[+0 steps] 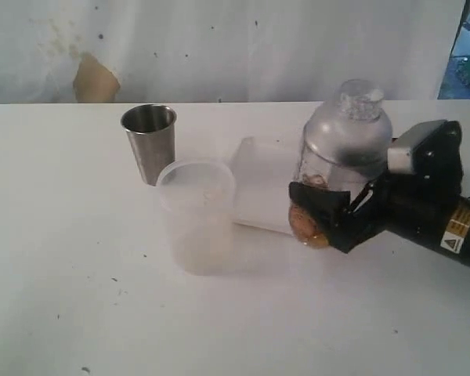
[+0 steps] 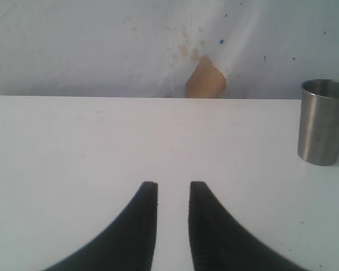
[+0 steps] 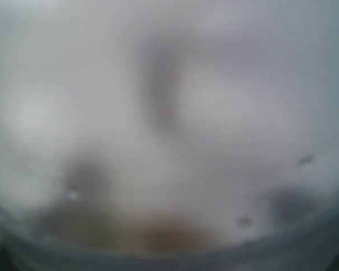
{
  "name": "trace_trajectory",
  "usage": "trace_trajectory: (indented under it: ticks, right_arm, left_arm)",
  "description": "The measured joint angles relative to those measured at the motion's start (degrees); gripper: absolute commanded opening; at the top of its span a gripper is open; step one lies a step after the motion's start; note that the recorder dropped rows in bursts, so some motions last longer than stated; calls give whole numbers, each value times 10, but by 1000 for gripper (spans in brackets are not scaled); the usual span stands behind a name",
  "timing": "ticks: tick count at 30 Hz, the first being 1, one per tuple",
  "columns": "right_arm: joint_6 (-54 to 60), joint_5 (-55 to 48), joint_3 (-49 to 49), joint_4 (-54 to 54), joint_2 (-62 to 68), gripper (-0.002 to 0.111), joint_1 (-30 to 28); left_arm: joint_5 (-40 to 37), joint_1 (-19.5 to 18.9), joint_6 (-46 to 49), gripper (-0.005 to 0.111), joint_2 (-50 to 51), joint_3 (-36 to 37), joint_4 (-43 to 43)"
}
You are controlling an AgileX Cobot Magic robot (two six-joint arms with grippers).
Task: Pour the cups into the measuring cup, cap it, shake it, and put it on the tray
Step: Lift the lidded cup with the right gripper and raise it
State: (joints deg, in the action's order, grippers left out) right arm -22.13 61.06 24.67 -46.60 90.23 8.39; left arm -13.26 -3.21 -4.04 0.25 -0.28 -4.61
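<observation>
The frosted plastic cup (image 1: 196, 215) stands lower centre, with the white tray (image 1: 258, 188) just behind. Right of centre, the right gripper (image 1: 321, 221) clamps the capped measuring cup (image 1: 345, 149) well above the table, likely for setting down. The left gripper (image 2: 173, 197) is slightly parted and empty.

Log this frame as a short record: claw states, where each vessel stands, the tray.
left claw: open, nothing between its fingers
right claw: shut on the measuring cup
measuring cup: capped, upright, lifted well above the table
steel tumbler: upright on the table, left of the tray
frosted cup: upright, nearer the camera than the tumbler
tray: white, flat
</observation>
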Motion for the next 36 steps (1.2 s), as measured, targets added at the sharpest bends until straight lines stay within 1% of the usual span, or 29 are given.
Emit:
trace_trajectory:
  ticks: [3, 4, 7, 9, 12, 16, 20, 22, 24, 26, 29, 30, 33, 34, 36]
  right_arm:
    - [-2, 23, 0, -22, -6, 0, 7]
    - [5, 14, -1, -22, -10, 0, 13]
    - [22, -31, -1, 26, -18, 0, 20]
    - [16, -35, -1, 19, -18, 0, 20]
    - [18, -28, -2, 0, -21, 0, 37]
    - [39, -61, -2, 83, -22, 0, 43]
    - [37, -73, -2, 60, -25, 0, 54]
    - [64, -94, -2, 87, -29, 0, 64]
    - [66, -105, -2, 124, -31, 0, 63]
    - [42, -88, -2, 106, -31, 0, 62]
    - [34, -63, -2, 78, -35, 0, 81]
    - [45, -69, -2, 90, -36, 0, 86]
    - [91, -96, -2, 188, -37, 0, 84]
    - [86, -100, -2, 204, -37, 0, 79]
    - [62, -101, -1, 200, -37, 0, 75]
  left_arm:
    - [0, -1, 0, 21, 0, 0, 0]
    - [0, -1, 0, 21, 0, 0, 0]
    - [0, -1, 0, 21, 0, 0, 0]
    - [0, -1, 0, 21, 0, 0, 0]
    - [-1, -1, 0, 21, 0, 0, 0]
    - [-1, -1, 0, 21, 0, 0, 0]
    - [-1, -1, 0, 21, 0, 0, 0]
    - [-1, -1, 0, 21, 0, 0, 0]
    - [-1, -1, 0, 21, 0, 0, 0]
    - [-1, -1, 0, 21, 0, 0, 0]
    - [-1, -1, 0, 21, 0, 0, 0]
    - [-1, -1, 0, 21, 0, 0, 0]
    - [-1, -1, 0, 21, 0, 0, 0]
    - [-1, -1, 0, 21, 0, 0, 0]
    - [-1, -1, 0, 21, 0, 0, 0]
